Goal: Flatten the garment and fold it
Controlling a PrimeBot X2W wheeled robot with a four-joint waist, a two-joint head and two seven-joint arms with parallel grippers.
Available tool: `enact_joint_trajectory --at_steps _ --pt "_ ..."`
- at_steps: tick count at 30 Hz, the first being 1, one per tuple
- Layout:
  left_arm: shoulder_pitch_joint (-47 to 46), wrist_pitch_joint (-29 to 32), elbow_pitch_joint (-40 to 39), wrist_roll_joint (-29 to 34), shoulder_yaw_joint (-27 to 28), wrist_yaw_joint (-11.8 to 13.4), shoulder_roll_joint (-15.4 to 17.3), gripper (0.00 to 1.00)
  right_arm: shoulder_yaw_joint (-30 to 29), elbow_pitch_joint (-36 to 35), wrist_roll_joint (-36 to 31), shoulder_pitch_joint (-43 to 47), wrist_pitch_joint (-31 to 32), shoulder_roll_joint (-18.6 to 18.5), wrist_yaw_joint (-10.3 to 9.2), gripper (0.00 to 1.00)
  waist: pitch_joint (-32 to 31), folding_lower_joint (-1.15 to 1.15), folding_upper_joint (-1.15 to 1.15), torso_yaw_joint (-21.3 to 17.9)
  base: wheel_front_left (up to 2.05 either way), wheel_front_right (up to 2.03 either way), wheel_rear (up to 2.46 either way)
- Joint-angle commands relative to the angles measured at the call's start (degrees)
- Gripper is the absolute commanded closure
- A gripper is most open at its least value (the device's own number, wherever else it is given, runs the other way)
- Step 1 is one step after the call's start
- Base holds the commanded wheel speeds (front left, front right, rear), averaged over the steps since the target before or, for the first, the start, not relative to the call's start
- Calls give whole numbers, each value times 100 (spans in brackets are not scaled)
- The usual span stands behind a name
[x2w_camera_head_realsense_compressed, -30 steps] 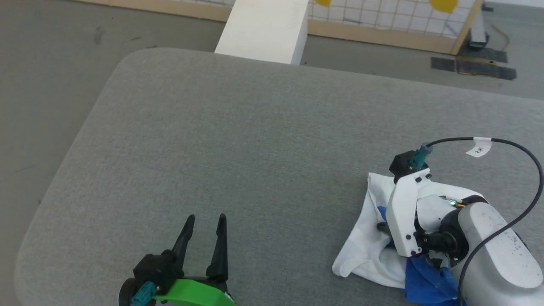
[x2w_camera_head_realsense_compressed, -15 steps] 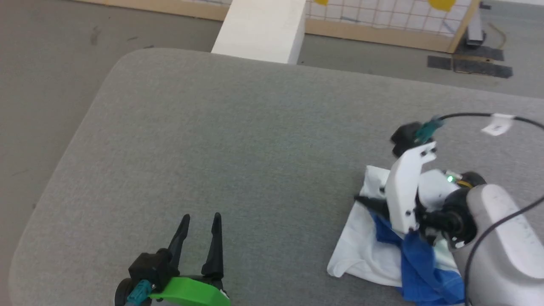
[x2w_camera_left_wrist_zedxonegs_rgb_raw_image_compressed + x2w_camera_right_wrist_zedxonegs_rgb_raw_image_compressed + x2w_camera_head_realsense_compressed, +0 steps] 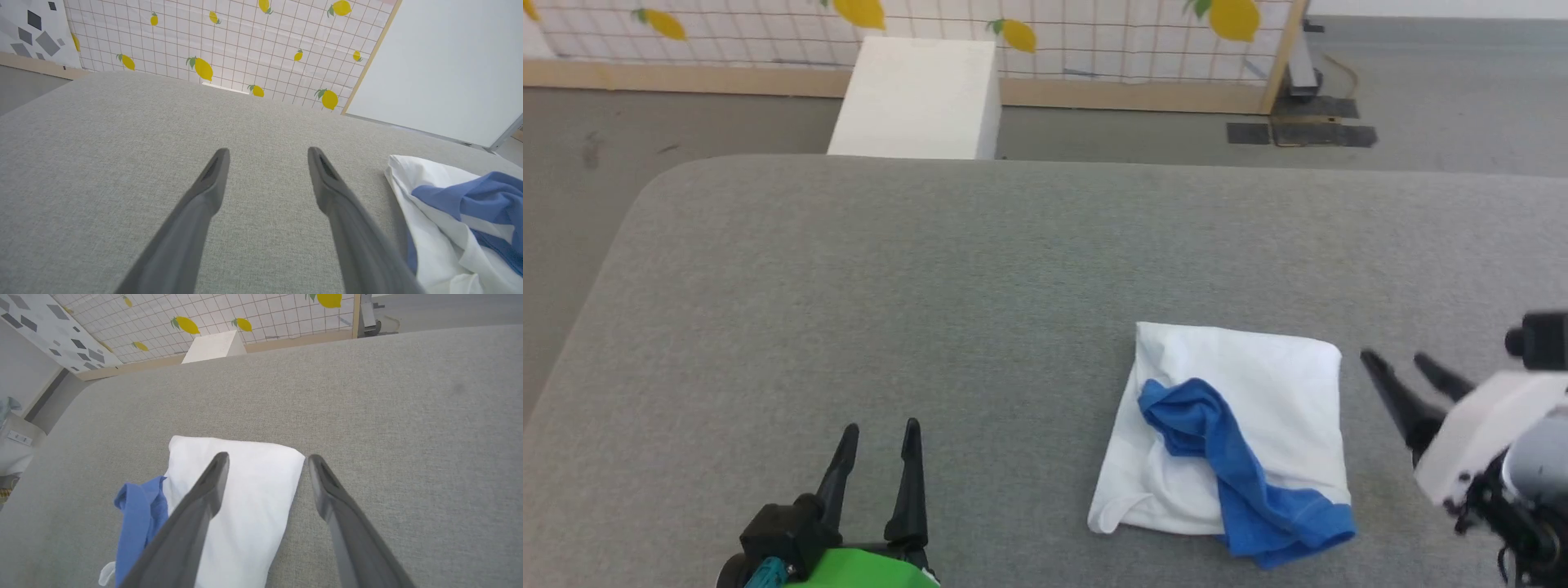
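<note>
The garment (image 3: 1241, 408) lies folded into a white rectangle on the grey table (image 3: 931, 286), with a blue sleeve draped across its top and off its near right corner. It also appears at the right edge of the left wrist view, garment (image 3: 449, 212), and under my right fingers as garment (image 3: 245, 498). My right gripper (image 3: 1392, 359) hangs open just right of the cloth, off it and holding nothing. My left gripper (image 3: 880, 429) rests open near the table's front, well left of the cloth, holding nothing.
A white block (image 3: 919, 98) stands on the floor beyond the table's far edge. Behind it runs a lemon-print grid panel (image 3: 1054, 33) with a wooden frame. Dark mats (image 3: 1303, 131) lie on the floor at the far right.
My right gripper let go of the garment, opened and drew back to the right. The cloth now lies folded and uncovered. The head camera has tilted up and shifted.
</note>
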Motion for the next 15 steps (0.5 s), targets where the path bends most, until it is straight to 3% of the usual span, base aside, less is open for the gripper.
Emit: enact_joint_trajectory --at_steps 1,7,15 --pt "61 -18 -39 85 16 35 54 0 -31 -51 39 124 26 104 -8 0 66 0 0 -185 0 0 0" --pt "-33 32 -130 106 -26 51 88 0 31 86 161 358 284 312 -8 0 260 0 0 -261 0 0 0" --pt "-232 98 -140 145 -145 33 98 0 -157 729 161 75 535 415 -8 0 528 0 0 44 0 0 0"
